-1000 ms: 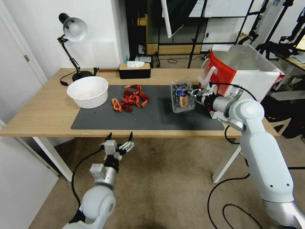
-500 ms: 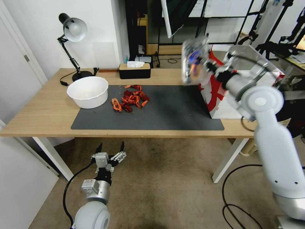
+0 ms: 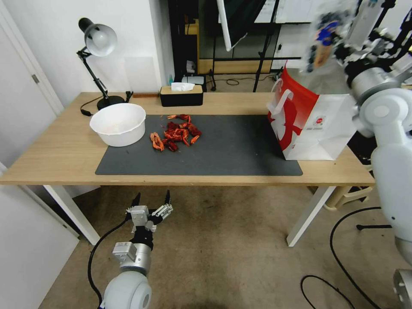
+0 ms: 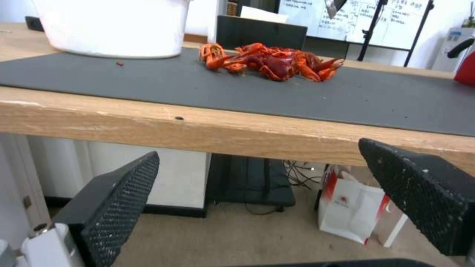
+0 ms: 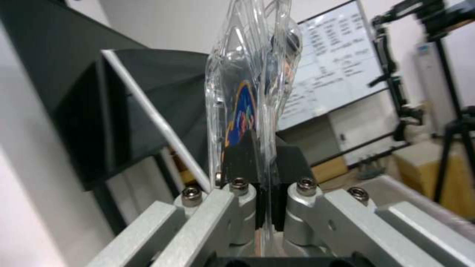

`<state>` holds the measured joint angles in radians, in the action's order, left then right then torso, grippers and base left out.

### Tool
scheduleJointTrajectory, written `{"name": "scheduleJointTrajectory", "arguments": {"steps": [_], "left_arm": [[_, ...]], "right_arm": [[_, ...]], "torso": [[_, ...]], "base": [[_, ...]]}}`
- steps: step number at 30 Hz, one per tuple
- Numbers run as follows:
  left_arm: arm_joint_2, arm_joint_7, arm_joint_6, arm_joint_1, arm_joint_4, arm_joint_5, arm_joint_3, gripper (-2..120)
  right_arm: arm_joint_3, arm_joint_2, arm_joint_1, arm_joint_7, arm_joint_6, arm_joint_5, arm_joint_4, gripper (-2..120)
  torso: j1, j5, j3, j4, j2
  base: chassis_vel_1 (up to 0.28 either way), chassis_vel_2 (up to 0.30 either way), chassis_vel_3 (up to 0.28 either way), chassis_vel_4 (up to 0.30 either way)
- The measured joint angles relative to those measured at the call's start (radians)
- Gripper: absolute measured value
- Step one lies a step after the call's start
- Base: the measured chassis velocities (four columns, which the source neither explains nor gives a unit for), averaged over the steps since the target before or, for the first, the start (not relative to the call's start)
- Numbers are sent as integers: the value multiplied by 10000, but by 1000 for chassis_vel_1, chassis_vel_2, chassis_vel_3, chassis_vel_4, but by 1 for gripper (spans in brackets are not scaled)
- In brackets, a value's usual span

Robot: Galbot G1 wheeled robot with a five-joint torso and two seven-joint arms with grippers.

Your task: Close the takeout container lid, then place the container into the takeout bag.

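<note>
Right fingers [image 5: 262, 174] pinching takeout container [image 5: 247, 92], label unreadable

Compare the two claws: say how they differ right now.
The right claw is raised above the takeout bag, shut on the takeout container. The left claw is open, holds nothing, and sits low in front of the table, below its edge. Both have dark fingers.
</note>
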<state>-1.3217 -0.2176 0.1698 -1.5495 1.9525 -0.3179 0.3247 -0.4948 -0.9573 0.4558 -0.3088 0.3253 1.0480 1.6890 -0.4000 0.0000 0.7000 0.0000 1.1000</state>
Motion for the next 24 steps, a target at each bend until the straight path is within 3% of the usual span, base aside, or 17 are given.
{"name": "scheduleJointTrajectory", "arguments": {"steps": [4,9,14,24], "left_arm": [[-22,0,0,45,-11,-4,-34,100],[-20,-7,-13,127,-35,-29,-52,100],[1,-38,-57,211,-47,-53,-61,100],[17,-60,-121,328,-80,-79,-163,100]], "right_arm": [[-10,31,89,-123,12,-257,-129,0],[-52,-83,247,-1064,866,-7,-141,2],[-111,-238,388,-1907,1593,1069,-91,21],[-60,-299,503,-2289,1974,1360,-185,54]], "torso": [[0,0,0,0,0],[0,1,0,0,0],[0,1,0,1,0],[0,0,0,1,0]], "base": [[0,0,0,0],[0,0,0,0],[0,0,0,0],[0,0,0,0]]}}
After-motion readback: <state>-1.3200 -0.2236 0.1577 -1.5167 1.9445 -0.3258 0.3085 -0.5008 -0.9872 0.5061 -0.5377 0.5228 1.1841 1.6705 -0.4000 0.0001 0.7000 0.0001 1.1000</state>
